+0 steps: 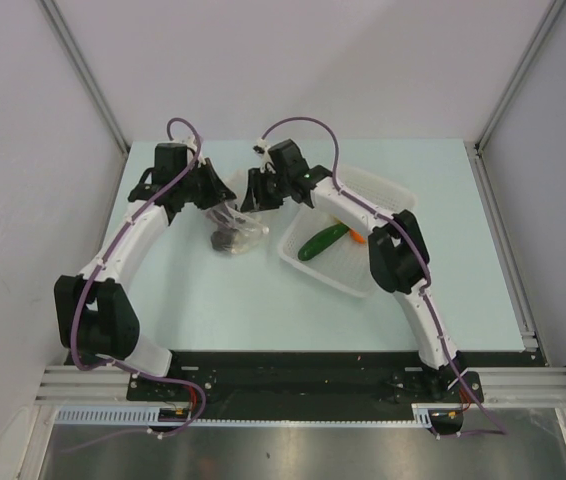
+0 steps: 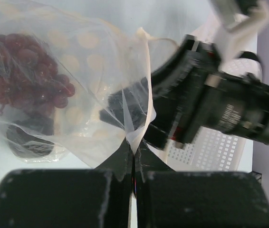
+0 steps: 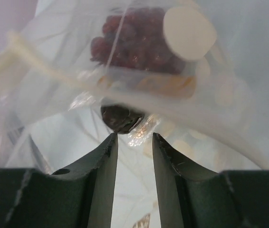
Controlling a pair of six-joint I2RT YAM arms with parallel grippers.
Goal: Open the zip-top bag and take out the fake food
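The clear zip-top bag [image 1: 235, 228] lies between both grippers at the table's far middle. My left gripper [image 2: 134, 151] is shut on the bag's rim [image 2: 133, 128] and holds it up. Inside the bag I see the dark red grape bunch [image 2: 18, 76] and a small dark round fruit [image 2: 30, 142]. My right gripper [image 3: 133, 137] is open, its fingers at the bag's mouth, close to the dark round fruit [image 3: 121, 118], with the grape bunch [image 3: 134, 45] beyond. The green cucumber [image 1: 322, 241] and an orange piece [image 1: 357, 237] lie in the white basket [image 1: 315, 272].
The white perforated basket stands just right of the bag, under the right arm; it also shows in the left wrist view [image 2: 220, 147]. Grey walls enclose the table on the left, back and right.
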